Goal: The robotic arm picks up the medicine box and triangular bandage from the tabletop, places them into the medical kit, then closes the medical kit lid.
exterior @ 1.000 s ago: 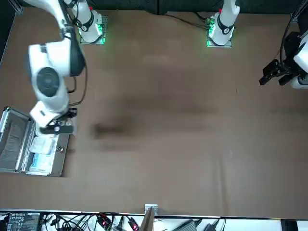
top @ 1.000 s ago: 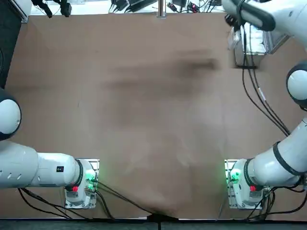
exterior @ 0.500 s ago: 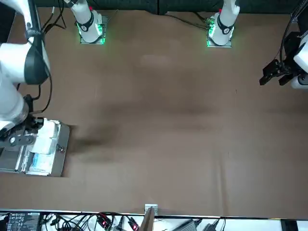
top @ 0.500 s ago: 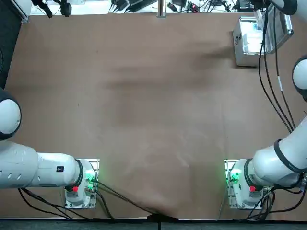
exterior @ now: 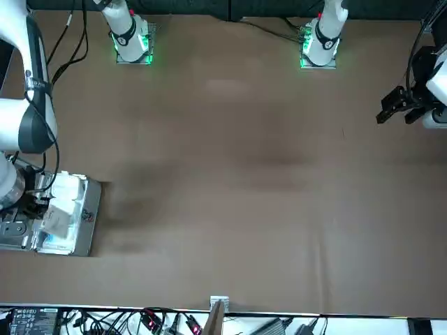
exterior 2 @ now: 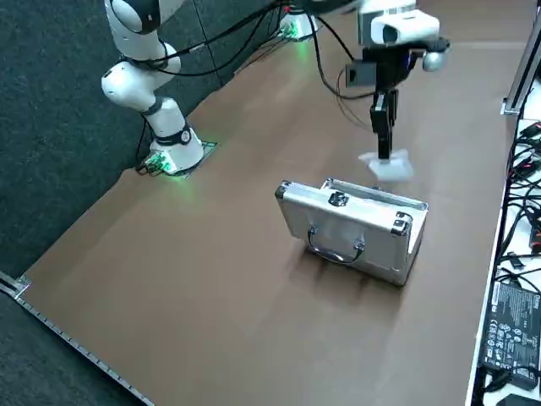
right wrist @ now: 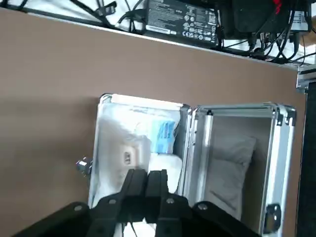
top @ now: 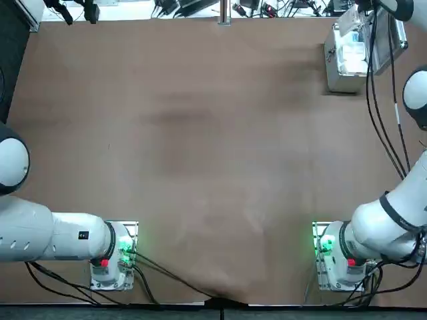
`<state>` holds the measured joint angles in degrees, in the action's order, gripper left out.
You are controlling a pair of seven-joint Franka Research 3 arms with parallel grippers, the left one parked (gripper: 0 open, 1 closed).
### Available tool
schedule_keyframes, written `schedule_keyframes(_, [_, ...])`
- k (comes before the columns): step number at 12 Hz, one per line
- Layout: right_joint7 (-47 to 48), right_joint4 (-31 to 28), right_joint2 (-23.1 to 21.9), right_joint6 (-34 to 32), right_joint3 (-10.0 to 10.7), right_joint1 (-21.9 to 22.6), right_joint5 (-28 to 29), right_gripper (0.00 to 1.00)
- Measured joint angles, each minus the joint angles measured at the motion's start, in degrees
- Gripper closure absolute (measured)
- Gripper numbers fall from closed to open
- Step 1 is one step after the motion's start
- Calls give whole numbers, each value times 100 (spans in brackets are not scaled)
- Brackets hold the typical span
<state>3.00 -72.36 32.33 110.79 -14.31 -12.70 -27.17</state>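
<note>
My pincer (exterior 2: 385, 152) hangs over the open medical kit (top: 337, 80) at the far corner of the surface (top: 200, 167). Its fingers are pinched together, and I think they hold the triangular bandage (exterior 2: 387, 165) just above the case. The medicine box (right wrist: 129, 154) looks like it is already lying inside. Nothing else is on the surface. So I think most of the job is done. I have to let the bandage go, then push the medical kit lid (exterior 2: 351, 224) down. It stands up, not yet closed
</note>
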Motion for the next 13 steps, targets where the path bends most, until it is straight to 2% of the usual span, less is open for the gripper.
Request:
schedule_keyframes(6, [172, 253, 303, 173, 189, -27, 0, 99])
schedule_keyframes(8, [179, 390, 484, 174, 337, -70, 1, 99])
schedule_keyframes(13, [179, 441, 583, 184, 365, -125, 1, 99])
